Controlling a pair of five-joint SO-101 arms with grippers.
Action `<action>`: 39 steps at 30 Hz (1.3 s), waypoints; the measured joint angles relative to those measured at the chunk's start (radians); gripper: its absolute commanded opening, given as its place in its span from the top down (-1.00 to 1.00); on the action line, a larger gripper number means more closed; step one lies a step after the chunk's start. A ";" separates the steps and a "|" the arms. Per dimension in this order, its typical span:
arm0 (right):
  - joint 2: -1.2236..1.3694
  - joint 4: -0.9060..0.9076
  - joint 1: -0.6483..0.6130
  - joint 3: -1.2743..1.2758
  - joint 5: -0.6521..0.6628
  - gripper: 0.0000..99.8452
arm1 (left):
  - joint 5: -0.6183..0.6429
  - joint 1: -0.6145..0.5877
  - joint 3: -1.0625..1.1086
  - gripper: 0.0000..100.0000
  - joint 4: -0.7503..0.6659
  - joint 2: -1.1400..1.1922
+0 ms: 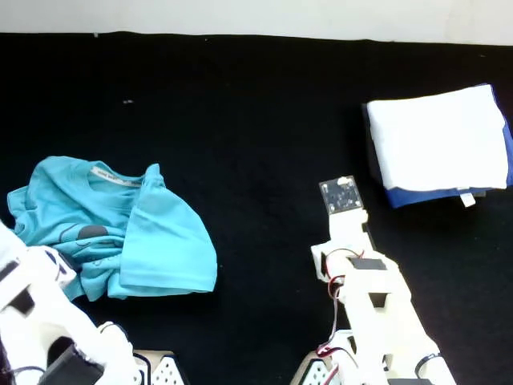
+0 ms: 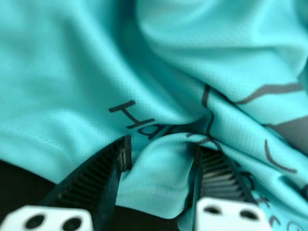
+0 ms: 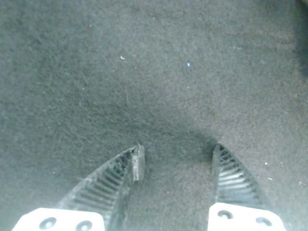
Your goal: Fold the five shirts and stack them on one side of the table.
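Note:
A crumpled teal shirt (image 1: 152, 233) with dark print lies on the left of the black table (image 1: 240, 104). My left gripper (image 2: 161, 149) is open right down on this teal shirt (image 2: 168, 57), and a raised fold of fabric sits between its fingers (image 2: 113, 168). In the high view the left arm (image 1: 32, 281) covers the shirt's near-left edge. On the right, a folded white shirt (image 1: 439, 136) tops a stack, with a blue shirt (image 1: 425, 195) under it. My right gripper (image 3: 177, 154) is open just above bare black cloth (image 3: 144, 72), holding nothing.
The right arm (image 1: 365, 281) stands near the front, just left of the stack. A white tag (image 1: 467, 199) pokes out at the stack's near edge. Bare black cloth spans the middle and back of the table, up to a pale wall (image 1: 256, 16).

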 measured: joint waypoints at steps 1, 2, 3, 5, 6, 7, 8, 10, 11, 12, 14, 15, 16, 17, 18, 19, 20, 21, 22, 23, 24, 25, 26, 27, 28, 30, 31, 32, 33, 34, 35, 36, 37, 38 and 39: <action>0.000 0.005 -0.002 -0.002 0.000 0.55 | 0.003 -0.002 0.014 0.57 -0.020 -0.005; 0.002 0.026 -0.005 -0.018 0.000 0.55 | 0.005 -0.002 0.014 0.57 -0.029 -0.005; 0.003 0.064 -0.017 -0.048 0.000 0.55 | 0.005 0.002 0.020 0.57 -0.035 -0.006; 0.005 0.180 -0.068 -0.127 0.000 0.55 | 0.005 -0.002 0.023 0.57 -0.041 -0.006; 0.006 0.245 -0.106 -0.181 0.000 0.55 | 0.005 0.000 0.023 0.57 -0.044 -0.006; 0.008 0.315 -0.143 -0.239 0.000 0.55 | 0.005 0.000 0.023 0.57 -0.044 -0.006; 0.009 0.377 -0.183 -0.301 0.000 0.55 | 0.005 0.000 0.023 0.57 -0.044 -0.006; 0.009 0.485 -0.276 -0.417 0.000 0.55 | 0.005 0.000 0.023 0.57 -0.044 -0.006; 0.009 0.528 -0.324 -0.474 0.000 0.55 | 0.005 0.000 0.023 0.57 -0.044 -0.006; 0.009 0.562 -0.370 -0.525 0.000 0.55 | 0.005 0.000 0.023 0.57 -0.044 -0.006; 0.009 0.594 -0.459 -0.603 0.000 0.55 | 0.005 0.000 0.023 0.57 -0.044 -0.006; 0.009 0.600 -0.503 -0.624 0.000 0.55 | 0.005 0.000 0.023 0.57 -0.044 -0.006; 0.014 0.603 -0.549 -0.638 0.000 0.55 | 0.005 0.000 0.023 0.57 -0.044 -0.006; 0.026 0.605 -0.591 -0.647 0.000 0.55 | 0.005 0.000 0.023 0.57 -0.044 -0.006; 0.043 0.605 -0.628 -0.652 0.000 0.55 | 0.005 0.000 0.023 0.57 -0.044 -0.006; 0.064 0.605 -0.658 -0.658 0.000 0.55 | 0.005 0.000 0.023 0.57 -0.044 -0.006; 0.089 0.605 -0.683 -0.669 0.000 0.55 | 0.005 0.000 0.023 0.57 -0.044 -0.006; 0.118 0.605 -0.707 -0.687 0.000 0.55 | 0.005 0.000 0.023 0.57 -0.044 -0.006; 0.150 0.605 -0.729 -0.706 0.000 0.55 | 0.005 0.000 0.023 0.57 -0.044 -0.006; 0.186 0.605 -0.750 -0.730 -0.002 0.55 | 0.005 0.000 0.023 0.57 -0.044 -0.006; 0.224 0.605 -0.772 -0.758 -0.014 0.55 | 0.005 0.000 0.023 0.57 -0.044 -0.006; 0.262 0.605 -0.789 -0.790 -0.037 0.55 | 0.005 0.000 0.023 0.57 -0.044 -0.006; 0.304 0.605 -0.804 -0.824 -0.063 0.55 | 0.005 0.000 0.023 0.57 -0.044 -0.006; 0.344 0.605 -0.818 -0.858 -0.091 0.55 | 0.005 0.000 0.023 0.57 -0.044 -0.006; 0.385 0.605 -0.829 -0.895 -0.115 0.55 | 0.005 0.000 0.023 0.57 -0.044 -0.006; 0.465 0.605 -0.847 -0.965 -0.160 0.55 | 0.005 0.000 0.023 0.57 -0.044 -0.006; 0.502 0.605 -0.859 -0.999 -0.178 0.55 | 0.005 0.000 0.023 0.57 -0.044 -0.006; 0.534 0.606 -0.875 -1.026 -0.192 0.55 | 0.005 0.000 0.023 0.57 -0.044 -0.006; 0.563 0.612 -0.890 -1.054 -0.203 0.55 | 0.005 0.000 0.023 0.57 -0.044 -0.006; 0.588 0.628 -0.910 -1.080 -0.209 0.55 | 0.005 0.000 0.023 0.57 -0.044 -0.005; 0.611 0.638 -0.933 -1.108 -0.212 0.55 | 0.005 0.000 0.023 0.57 -0.044 -0.005; 0.632 0.657 -0.957 -1.132 -0.215 0.55 | 0.005 0.000 0.023 0.57 -0.044 -0.005; 0.654 0.671 -0.979 -1.155 -0.215 0.55 | 0.005 0.000 0.023 0.57 -0.044 -0.005; 0.675 0.681 -1.002 -1.178 -0.216 0.55 | 0.005 0.000 0.023 0.57 -0.044 -0.005; 0.695 0.686 -1.019 -1.201 -0.216 0.55 | 0.005 0.000 0.023 0.57 -0.044 -0.005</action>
